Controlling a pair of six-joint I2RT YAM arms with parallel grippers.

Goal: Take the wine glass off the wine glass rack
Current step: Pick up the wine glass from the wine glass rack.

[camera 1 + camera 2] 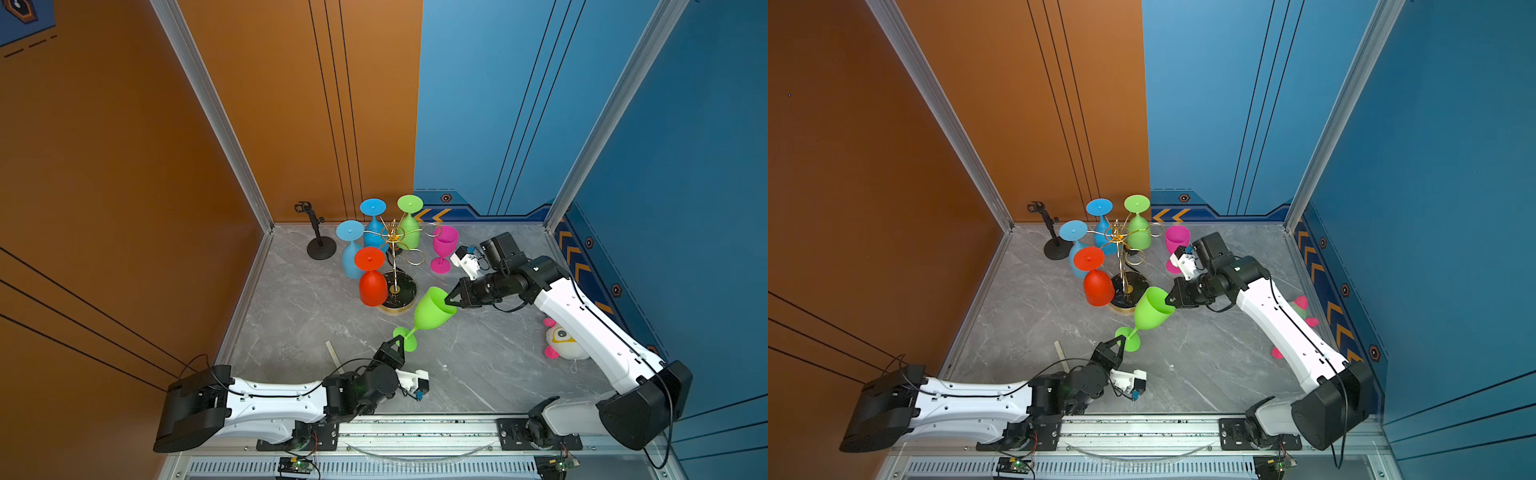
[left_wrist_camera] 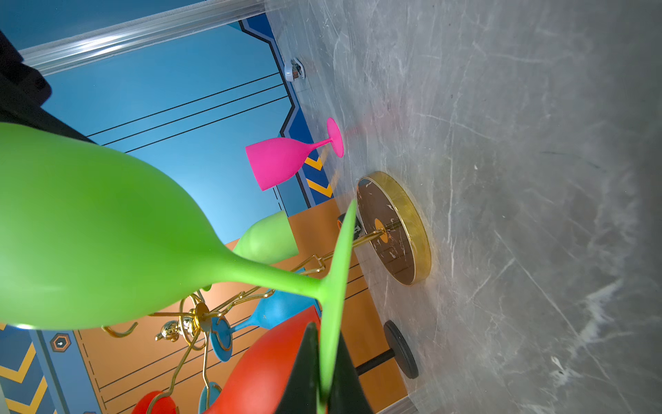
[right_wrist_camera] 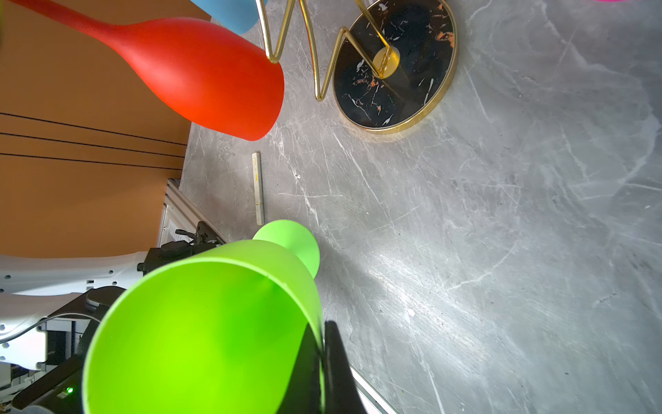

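Item: green wine glass (image 1: 432,309), off the wine glass rack (image 1: 404,291), aloft beside its base — left gripper (image 1: 399,340) clamped on foot, right gripper (image 1: 449,300) on rim (we fear mismatched pulls snapping the stem).

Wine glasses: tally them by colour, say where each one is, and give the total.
Blue glass: 2, both hanging on the rack
Green glass: 2, one hanging, one off the rack
Red glass: 1, hanging
Pink glass: 1, standing on the table
Total: 6
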